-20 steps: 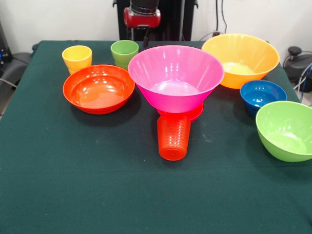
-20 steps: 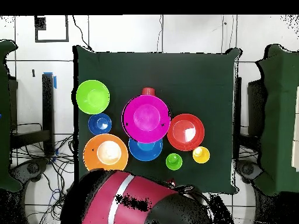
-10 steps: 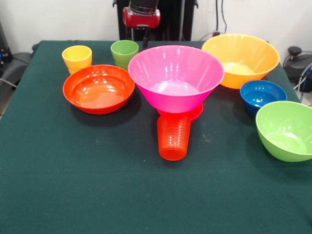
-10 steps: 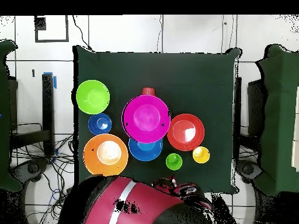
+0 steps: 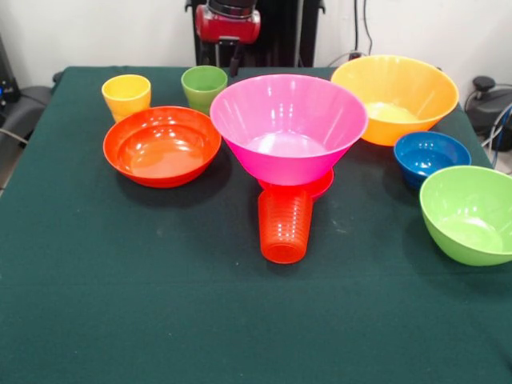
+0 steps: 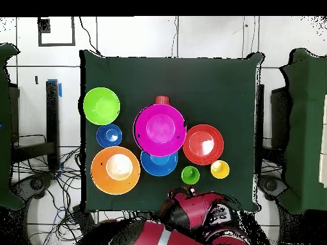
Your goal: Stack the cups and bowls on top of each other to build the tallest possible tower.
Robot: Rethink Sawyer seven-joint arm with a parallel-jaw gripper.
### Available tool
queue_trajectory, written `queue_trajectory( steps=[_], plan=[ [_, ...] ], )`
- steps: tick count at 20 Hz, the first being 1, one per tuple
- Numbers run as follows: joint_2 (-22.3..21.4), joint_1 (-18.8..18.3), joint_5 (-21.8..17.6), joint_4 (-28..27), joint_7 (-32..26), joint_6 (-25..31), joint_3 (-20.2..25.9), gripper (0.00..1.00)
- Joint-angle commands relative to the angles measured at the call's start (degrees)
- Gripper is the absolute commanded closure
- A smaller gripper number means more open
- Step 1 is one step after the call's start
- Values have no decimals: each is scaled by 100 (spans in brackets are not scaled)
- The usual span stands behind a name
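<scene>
The large pink bowl point(image 5: 288, 128) stands at the table's middle on a small red bowl point(image 5: 318, 186), forming the tower; from above it shows as a magenta disc point(image 6: 159, 129). The ribbed orange-red cup point(image 5: 285, 226) lies on its side just in front of it. The wide red-orange bowl point(image 5: 162, 146), yellow cup point(image 5: 126, 96) and light green cup point(image 5: 204, 86) are to the left. The yellow-orange bowl point(image 5: 394, 98), small dark blue bowl point(image 5: 431, 156) and lime green bowl point(image 5: 470, 212) are to the right. The medium blue bowl point(image 6: 159, 164) shows only from above. My gripper point(image 5: 227, 54) is drawn back behind the green cup, touching nothing.
The red and black arm point(image 6: 191, 217) lies over the table's edge at the robot's side. The green cloth-covered table point(image 5: 160, 304) has bare cloth across its half nearest the front camera. Cables and dark gear lie beyond the table's sides.
The arm has drawn back toward its base: it has risen slightly in the front view and swung down and right in the overhead view. The cups and bowls have not moved.
</scene>
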Motion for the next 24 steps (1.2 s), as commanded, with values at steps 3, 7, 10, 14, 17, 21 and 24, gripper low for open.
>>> queue_trajectory(
  steps=[3, 7, 10, 14, 17, 21, 24],
  plan=[
    [-662, -103, -119, -29, -260, 1216, 1179, 0],
    [-746, -233, -48, 52, -337, 1591, 1365, 0],
    [-896, -259, -23, 77, -394, 1828, 1484, 0],
    [-877, -15, -36, -49, -207, 2074, 1244, 0],
    [-691, 275, -84, -212, 166, 2169, 755, 0],
    [-613, 631, -161, -314, 524, 2031, 246, 0],
    [-719, 720, -78, -232, 483, 2141, 126, 0]
  ],
)
